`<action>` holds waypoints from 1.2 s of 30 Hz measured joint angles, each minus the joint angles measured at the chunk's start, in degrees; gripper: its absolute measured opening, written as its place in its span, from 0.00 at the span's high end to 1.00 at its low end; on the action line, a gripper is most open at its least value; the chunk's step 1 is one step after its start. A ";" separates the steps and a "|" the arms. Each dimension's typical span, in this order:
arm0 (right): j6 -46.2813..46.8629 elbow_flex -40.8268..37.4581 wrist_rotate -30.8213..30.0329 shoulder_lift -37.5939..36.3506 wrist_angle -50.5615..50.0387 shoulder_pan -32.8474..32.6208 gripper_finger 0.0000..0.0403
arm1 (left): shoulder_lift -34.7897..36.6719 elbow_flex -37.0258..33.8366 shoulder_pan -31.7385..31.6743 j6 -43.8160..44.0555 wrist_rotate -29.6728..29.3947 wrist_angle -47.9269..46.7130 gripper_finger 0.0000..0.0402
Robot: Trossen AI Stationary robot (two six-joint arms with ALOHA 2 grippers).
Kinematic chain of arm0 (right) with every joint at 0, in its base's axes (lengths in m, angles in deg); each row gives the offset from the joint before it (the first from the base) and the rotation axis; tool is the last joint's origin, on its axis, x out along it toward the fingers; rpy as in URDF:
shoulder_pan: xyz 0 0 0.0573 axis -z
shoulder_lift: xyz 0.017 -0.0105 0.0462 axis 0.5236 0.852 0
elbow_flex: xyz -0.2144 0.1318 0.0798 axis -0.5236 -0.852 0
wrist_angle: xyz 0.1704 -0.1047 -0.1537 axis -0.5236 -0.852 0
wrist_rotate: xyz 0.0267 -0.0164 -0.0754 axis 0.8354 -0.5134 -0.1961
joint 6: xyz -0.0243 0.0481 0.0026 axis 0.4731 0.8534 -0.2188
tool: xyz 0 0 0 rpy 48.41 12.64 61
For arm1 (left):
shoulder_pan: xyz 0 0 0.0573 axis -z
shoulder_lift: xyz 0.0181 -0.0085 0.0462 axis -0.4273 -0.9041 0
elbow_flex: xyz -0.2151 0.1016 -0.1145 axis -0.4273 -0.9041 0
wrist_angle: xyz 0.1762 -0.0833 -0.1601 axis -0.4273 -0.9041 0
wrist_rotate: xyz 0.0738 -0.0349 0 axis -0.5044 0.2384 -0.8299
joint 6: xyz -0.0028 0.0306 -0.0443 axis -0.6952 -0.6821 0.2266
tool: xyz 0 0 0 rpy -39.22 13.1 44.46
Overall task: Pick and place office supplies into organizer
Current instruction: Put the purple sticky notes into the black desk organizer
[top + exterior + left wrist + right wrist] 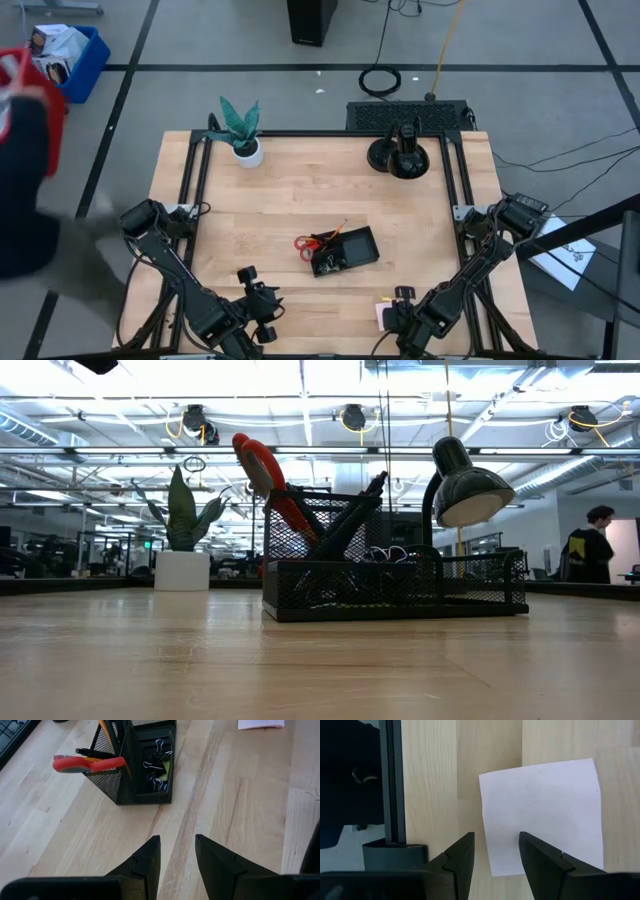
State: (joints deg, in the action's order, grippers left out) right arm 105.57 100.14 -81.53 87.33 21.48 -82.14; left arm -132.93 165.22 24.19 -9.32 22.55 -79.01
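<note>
Table: pale wooden table [290, 200], with an open workshop hall behind it.
Organizer: black mesh organizer [345, 251] near the table's middle, holding red-handled scissors [87, 763], pens and binder clips [157, 767].
Sticky pad: pale sticky-note pad [542, 815] flat near the table's front edge, apart from the organizer.
Right gripper: right gripper [496, 851] just over the pad's edge, fingers narrowly parted, holding nothing.
Left gripper: left gripper [176, 852] raised at the front left, fingers narrowly parted, empty.
Others: potted plant [241, 131] and desk lamp [400, 152] at the back.

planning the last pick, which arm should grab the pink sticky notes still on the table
Right. Its end effector is open directly over the sticky notes, while the left end effector faces the organizer, farther from the pad.
</note>
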 joint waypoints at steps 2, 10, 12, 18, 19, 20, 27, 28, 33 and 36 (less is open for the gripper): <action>-0.06 0.00 0.00 0.00 -0.01 0.00 0.64 | 0.00 0.00 -0.02 -0.03 0.00 -0.02 0.68; 0.99 0.00 0.00 0.00 -2.00 0.00 0.64 | 0.00 0.00 -0.02 0.03 0.00 0.00 0.68; 1.70 0.00 -0.02 0.00 -2.36 0.00 0.64 | 0.00 0.00 0.00 0.03 0.00 0.00 0.68; 3.98 -1.56 -0.41 -0.21 -2.66 0.25 0.64 | 0.00 0.00 -0.02 0.03 0.00 -0.01 0.68; 4.63 -2.15 -0.35 -0.33 -2.42 0.33 0.64 | 0.00 0.00 -0.02 0.03 0.00 -0.01 0.68; 5.17 -2.74 -0.28 -0.42 -2.27 0.42 0.64 | -0.02 0.00 -0.02 0.03 0.00 -0.02 0.68; 4.14 -3.61 -0.36 -0.39 -2.81 1.12 0.64 | 0.00 0.00 -0.02 -0.10 0.00 -0.02 0.68; 4.01 -3.61 -0.51 -0.35 -3.07 1.20 0.64 | 0.00 0.00 -0.02 -0.10 0.00 -0.04 0.68; 3.95 -3.67 -1.29 -0.22 -4.03 1.68 0.64 | 0.00 0.00 -0.01 -0.12 0.00 -0.02 0.68; 3.95 -3.69 -1.29 -0.20 -4.19 1.99 0.64 | 0.00 0.00 -0.02 -0.12 0.00 -0.04 0.68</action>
State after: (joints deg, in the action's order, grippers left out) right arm 109.52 96.44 -82.82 87.13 17.29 -80.15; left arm -132.92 165.22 24.18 -9.44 22.55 -79.05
